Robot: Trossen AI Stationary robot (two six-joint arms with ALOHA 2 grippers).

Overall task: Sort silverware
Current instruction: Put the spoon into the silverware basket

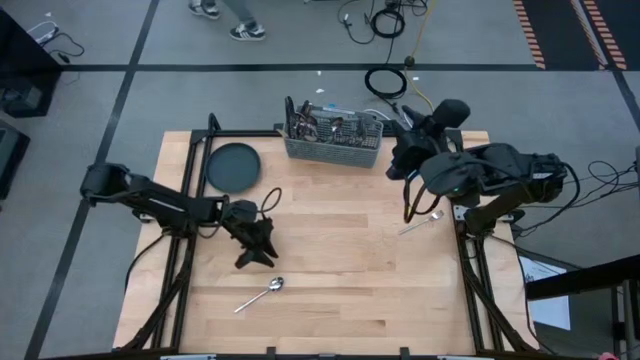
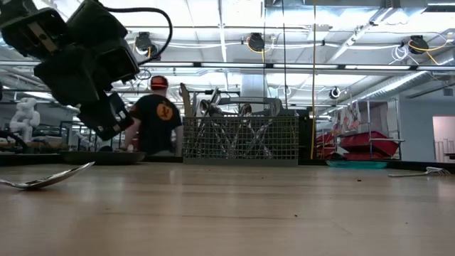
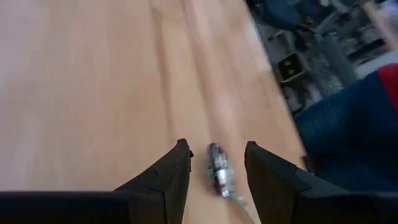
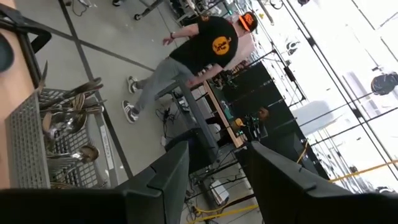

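Observation:
A silver spoon (image 1: 262, 293) lies flat on the wooden table near its front edge, left of centre. My left gripper (image 1: 256, 256) hangs open just behind it, clear of the wood. In the left wrist view the spoon (image 3: 218, 173) shows between the open fingers (image 3: 172, 169) but beyond them, untouched. A fork (image 1: 421, 223) lies flat near the table's right edge. More silverware stands upright in the wire-mesh caddy (image 1: 335, 137) at the far edge. My right gripper (image 4: 214, 152) is raised high at the far right, open, with nothing in it.
A dark round plate (image 1: 233, 165) sits at the far left, beside the caddy. A person (image 2: 158, 117) in a black shirt stands beyond the far edge. Bare wood (image 1: 350, 260) spreads between spoon and fork.

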